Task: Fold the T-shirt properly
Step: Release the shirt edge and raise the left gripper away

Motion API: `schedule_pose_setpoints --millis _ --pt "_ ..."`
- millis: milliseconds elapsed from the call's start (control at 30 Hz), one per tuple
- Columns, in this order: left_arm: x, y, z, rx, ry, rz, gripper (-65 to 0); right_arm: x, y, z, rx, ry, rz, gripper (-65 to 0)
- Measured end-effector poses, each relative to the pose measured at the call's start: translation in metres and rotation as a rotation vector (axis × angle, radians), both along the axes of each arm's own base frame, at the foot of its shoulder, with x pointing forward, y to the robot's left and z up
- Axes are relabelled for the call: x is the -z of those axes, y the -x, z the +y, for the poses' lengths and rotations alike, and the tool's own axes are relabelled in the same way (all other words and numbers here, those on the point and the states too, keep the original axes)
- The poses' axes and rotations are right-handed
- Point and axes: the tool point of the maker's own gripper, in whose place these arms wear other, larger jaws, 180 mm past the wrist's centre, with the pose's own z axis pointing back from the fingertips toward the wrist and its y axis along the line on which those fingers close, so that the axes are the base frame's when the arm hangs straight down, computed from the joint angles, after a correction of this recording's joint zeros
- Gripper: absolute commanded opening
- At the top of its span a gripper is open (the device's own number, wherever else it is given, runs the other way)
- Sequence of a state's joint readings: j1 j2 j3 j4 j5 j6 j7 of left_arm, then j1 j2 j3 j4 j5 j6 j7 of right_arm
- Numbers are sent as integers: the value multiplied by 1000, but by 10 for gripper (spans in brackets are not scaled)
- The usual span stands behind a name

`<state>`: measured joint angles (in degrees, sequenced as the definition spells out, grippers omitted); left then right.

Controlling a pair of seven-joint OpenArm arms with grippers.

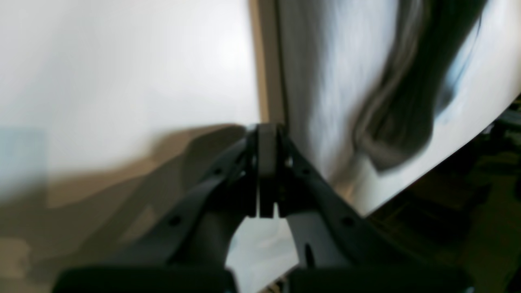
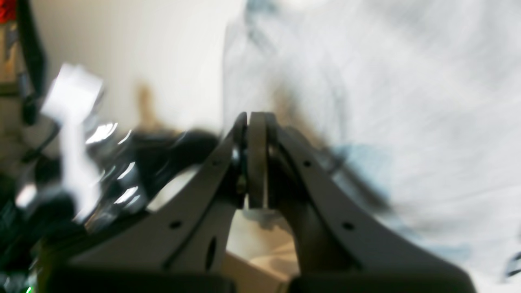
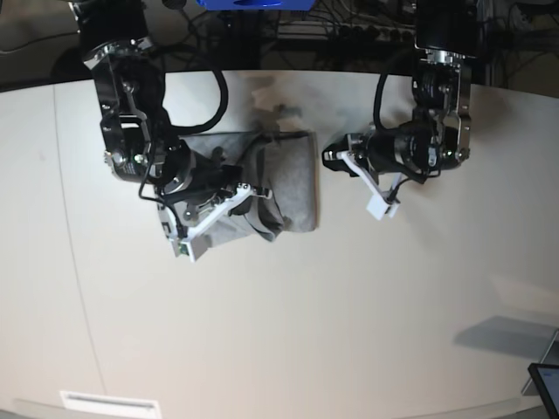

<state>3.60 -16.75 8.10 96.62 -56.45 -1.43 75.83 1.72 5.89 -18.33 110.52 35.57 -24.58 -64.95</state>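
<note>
The T-shirt (image 3: 288, 183) lies on the white bench (image 3: 288, 332) as a compact grey bundle, already gathered into a rough rectangle toward the far side, with its near-left part bunched under the right arm. The right pincer (image 3: 188, 249) hangs over that bunched corner with its jaws together; in the right wrist view (image 2: 257, 162) the jaws meet flat and no cloth shows between them, though blur makes the picture hard to read there. The left pincer (image 3: 384, 208) is clear of the shirt, just beside its right edge, with jaws likewise pressed together on nothing (image 1: 266, 171).

The fold looks nearly done but untidy. To finish well, the robot would do best to flatten the crumpled corner rather than tug it: a closed pincer can smooth outward along the fabric, pressing the loose lip level with the straighter right edge. If a last fold remains, both pincers would need to part and take two corners evenly, so the layers stay square and do not drag.

Little else is on the bench. A dark device corner (image 3: 546, 384) sits at the near right edge, well apart from the shirt. Cables (image 3: 214, 92) loop down from the right arm close above the cloth and could snag a lifted layer. The arm itself covers the bundle's left end, so its state there cannot be told.
</note>
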Motion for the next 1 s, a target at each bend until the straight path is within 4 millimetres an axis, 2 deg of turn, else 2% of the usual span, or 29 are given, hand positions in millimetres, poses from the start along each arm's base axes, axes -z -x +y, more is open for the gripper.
schedule_pose_setpoints --millis 167,300,400,467,533,633,700,800,900,1000 --pt "-8 25 1 1 -23 6 -650 -15 -36 -27 10 86 -77 -647" --pt "-15 42 6 51 -64 -6 -650 -10 -57 -54 29 166 -79 -647" --pt "-22 49 -6 69 -30 -17 -650 0 -71 -69 52 208 -48 -647" --pt "-16 61 -14 108 -31 12 -650 3 -84 -83 83 237 -61 -647" --pt "-12 72 -31 180 -23 32 -650 10 -94 -100 120 273 -59 -647" --pt "-11 87 -60 250 30 52 -650 27 -100 -113 114 345 -27 -647" --pt "-9 96 -68 278 41 70 -650 36 -101 -115 89 407 -13 -647" --pt "-9 94 -71 272 42 65 -650 47 -109 -116 53 526 -58 -647" --pt "-8 94 -72 267 51 67 -650 66 -105 -122 36 584 -23 -647" --pt "7 96 -65 249 26 115 -650 82 -100 -131 49 615 17 -647"
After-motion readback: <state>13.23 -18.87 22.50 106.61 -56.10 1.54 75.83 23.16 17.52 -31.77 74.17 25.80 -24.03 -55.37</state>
